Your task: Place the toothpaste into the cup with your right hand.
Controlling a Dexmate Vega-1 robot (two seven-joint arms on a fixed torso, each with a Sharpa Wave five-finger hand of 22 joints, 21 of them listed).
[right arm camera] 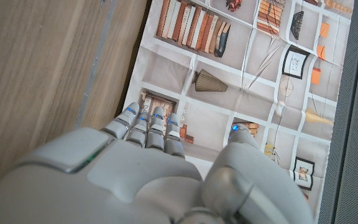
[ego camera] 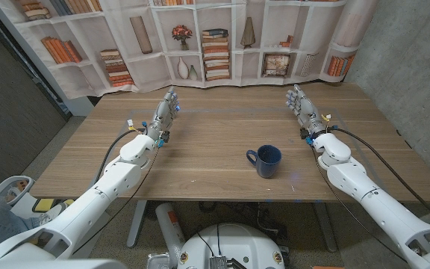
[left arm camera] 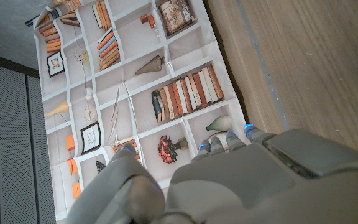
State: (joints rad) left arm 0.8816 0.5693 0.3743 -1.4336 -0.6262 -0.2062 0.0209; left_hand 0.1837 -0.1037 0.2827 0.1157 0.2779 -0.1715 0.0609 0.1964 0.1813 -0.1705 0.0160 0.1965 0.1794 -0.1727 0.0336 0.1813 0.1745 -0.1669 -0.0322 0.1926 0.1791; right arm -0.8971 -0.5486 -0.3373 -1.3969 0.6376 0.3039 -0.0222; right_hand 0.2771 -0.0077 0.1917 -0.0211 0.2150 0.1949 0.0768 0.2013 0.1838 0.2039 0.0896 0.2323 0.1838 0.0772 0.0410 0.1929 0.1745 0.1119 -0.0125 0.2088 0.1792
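Light: we find it even and soft.
Shadows: faint.
Focus: wrist views blur our near hands (left arm camera: pixel 241 180).

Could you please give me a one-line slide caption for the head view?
Both hands, left hand and right hand, wait empty either side of a blue cup on the wooden table.

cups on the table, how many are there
1. A dark blue cup stands upright on the wooden table, right of centre toward the near edge, handle pointing to the robot's left, apart from both hands. Nothing on the table could hide another.
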